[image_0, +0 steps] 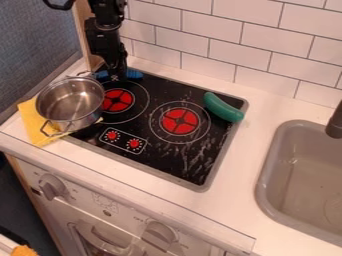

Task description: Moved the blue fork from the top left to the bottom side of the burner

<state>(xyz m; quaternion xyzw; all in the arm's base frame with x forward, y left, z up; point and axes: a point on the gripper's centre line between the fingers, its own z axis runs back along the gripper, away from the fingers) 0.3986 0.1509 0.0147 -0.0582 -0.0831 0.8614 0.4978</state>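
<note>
Blue fork (135, 74), partly hidden by gripper (117, 76)

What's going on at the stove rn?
Robot arm's hand is down at the blue fork, behind the left burner; can't tell if it has a grip. Fork isn't at the burner's bottom side yet. Metal pot is at the stove's left, yellow cloth partly under it. Green vegetable lies beyond the right burner.
</note>
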